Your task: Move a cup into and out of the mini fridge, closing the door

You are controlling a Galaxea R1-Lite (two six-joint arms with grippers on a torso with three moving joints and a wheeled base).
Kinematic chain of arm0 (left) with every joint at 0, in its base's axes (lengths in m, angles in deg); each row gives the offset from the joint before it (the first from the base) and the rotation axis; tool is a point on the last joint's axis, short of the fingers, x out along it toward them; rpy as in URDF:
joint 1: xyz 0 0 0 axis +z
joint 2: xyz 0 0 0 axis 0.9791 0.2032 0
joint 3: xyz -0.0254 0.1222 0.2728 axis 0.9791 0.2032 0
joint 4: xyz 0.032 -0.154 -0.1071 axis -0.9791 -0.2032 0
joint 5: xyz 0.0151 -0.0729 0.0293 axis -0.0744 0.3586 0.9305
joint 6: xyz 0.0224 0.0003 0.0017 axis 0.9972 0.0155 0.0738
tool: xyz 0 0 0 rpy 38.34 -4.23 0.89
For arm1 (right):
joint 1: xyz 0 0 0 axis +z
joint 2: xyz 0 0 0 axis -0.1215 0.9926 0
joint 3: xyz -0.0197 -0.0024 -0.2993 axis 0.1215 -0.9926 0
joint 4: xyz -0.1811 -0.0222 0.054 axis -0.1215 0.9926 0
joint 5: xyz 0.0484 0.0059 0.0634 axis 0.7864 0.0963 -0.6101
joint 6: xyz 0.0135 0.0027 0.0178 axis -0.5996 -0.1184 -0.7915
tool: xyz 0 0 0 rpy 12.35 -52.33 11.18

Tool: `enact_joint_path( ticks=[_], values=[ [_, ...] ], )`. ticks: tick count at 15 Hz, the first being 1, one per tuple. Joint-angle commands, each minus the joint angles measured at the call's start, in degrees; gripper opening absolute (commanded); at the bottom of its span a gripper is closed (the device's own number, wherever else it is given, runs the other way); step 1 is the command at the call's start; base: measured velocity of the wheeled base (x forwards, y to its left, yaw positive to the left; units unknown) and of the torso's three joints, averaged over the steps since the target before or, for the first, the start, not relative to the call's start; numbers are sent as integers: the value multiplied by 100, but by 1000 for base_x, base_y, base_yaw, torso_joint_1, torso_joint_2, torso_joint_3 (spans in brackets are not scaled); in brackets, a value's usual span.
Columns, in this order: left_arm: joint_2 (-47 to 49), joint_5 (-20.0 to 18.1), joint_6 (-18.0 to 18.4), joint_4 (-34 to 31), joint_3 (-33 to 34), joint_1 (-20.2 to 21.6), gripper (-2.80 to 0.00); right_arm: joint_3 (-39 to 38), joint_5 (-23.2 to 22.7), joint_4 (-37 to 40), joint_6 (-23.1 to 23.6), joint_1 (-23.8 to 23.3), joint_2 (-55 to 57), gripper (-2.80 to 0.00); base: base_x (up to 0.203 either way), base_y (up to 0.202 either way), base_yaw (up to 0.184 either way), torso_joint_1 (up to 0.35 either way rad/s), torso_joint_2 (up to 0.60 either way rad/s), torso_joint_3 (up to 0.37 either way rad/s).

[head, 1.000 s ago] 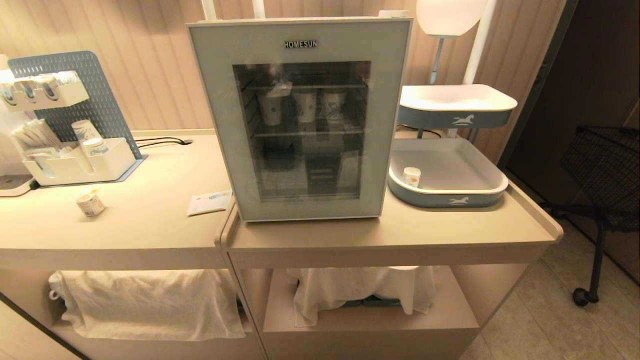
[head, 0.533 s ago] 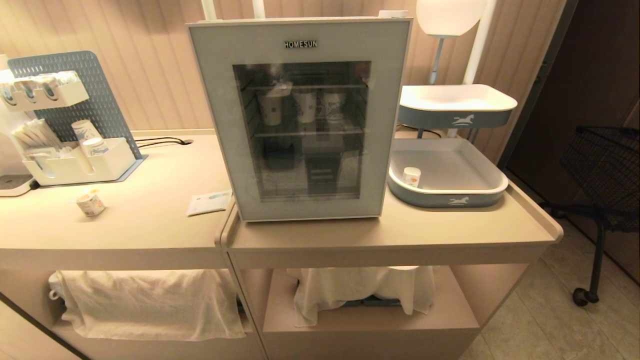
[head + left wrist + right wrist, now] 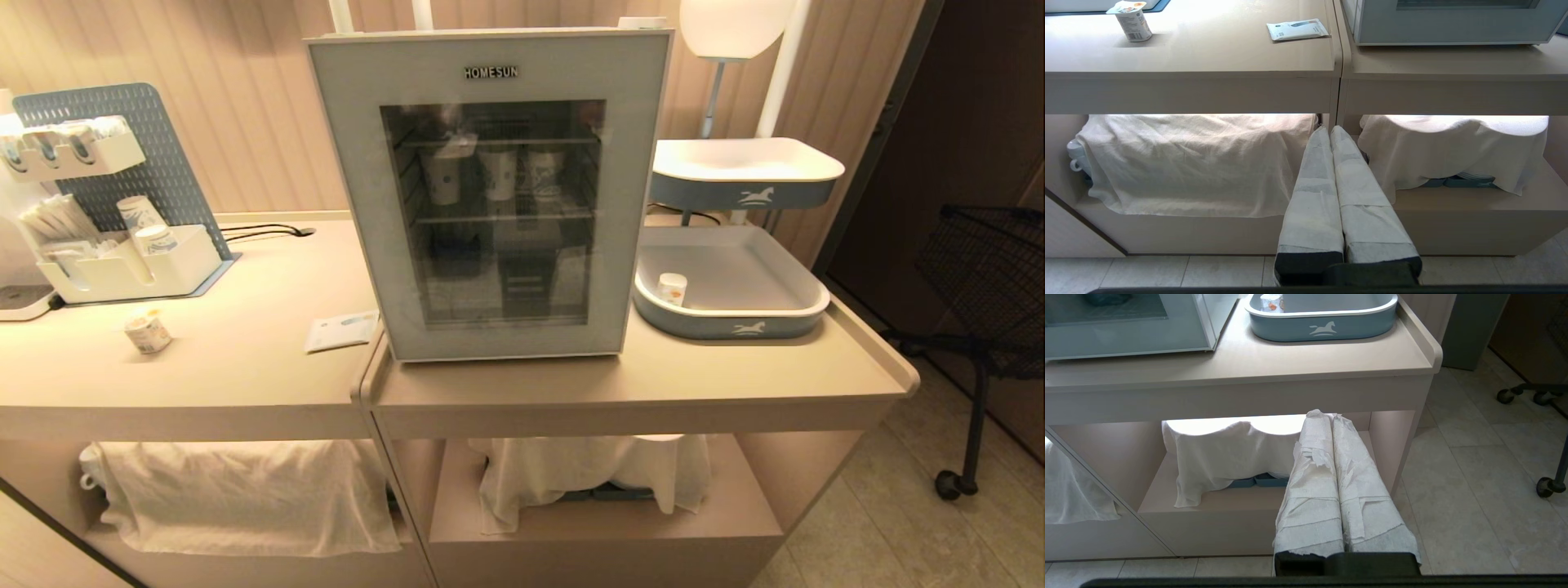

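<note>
mini fridge (image 3: 490,196) sits mid counter w/ the door (image 3: 494,212) shut, paper cups (image 3: 495,173) visible thru the glass. the cup (image 3: 148,331) stands far left on the countertop (image 3: 245,376), a small packet (image 3: 341,330) btwn them

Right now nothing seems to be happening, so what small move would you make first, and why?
Probably raise the left tool toward the fridge door. The door is shut, and the yogurt cup stands out on the counter to the fridge's left, so it cannot go in yet. Both tools, left and right, hang shut and empty below counter height.
</note>
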Motion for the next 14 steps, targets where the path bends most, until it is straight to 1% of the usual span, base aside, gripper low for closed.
enact_joint_path(
  ticks=[1, 14],
  values=[
    [0, -5, -2, 0, 9, 2, -280, 0, 0, 0, 2, 2, 7, -280, 0, 0, 0, 0, 0, 0],
    [0, 4, -2, 0, 9, 2, -280, 0, 0, 0, 2, 2, 7, -280, 0, 0, 0, 0, 0, 0]
  ],
)
